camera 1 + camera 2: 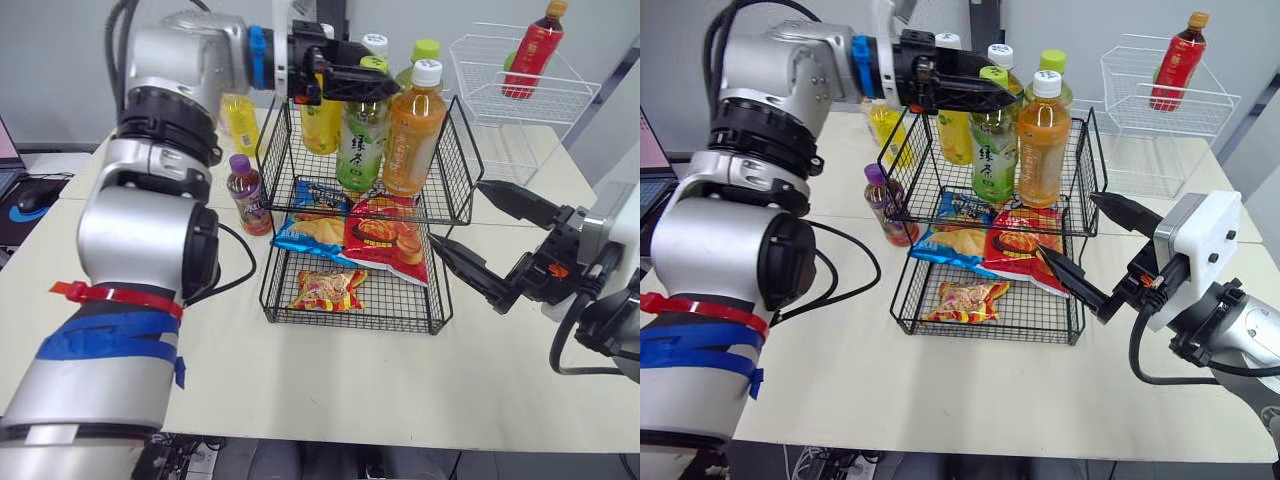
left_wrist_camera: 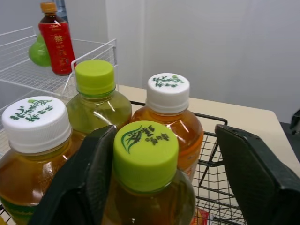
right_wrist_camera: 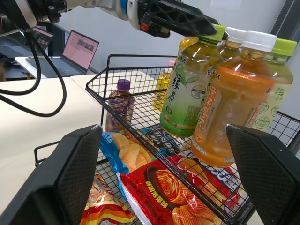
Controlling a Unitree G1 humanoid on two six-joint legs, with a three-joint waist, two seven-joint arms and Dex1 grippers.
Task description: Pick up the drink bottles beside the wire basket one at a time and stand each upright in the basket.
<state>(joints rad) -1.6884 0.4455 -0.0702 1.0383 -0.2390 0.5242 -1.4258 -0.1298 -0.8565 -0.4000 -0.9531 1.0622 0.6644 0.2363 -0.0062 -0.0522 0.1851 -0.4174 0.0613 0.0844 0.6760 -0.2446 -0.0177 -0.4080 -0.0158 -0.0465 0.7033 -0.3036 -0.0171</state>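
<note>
You have the left gripper (image 1: 1005, 95) over the upper tier of the wire basket (image 1: 462, 190). Its fingers (image 2: 101, 159) are spread either side of the green tea bottle's (image 1: 362, 140) cap: one touches the cap, the other stands apart. That bottle is upright in the tier, next to the orange bottle (image 1: 413, 130). Your right gripper (image 1: 458, 213) hovers above the counter (image 1: 330, 380) just beside the basket's right side, fingers wide, holding nothing. A purple-capped bottle (image 1: 248, 195) stands on the counter just left of the basket, with a yellow bottle (image 1: 240, 122) behind it.
</note>
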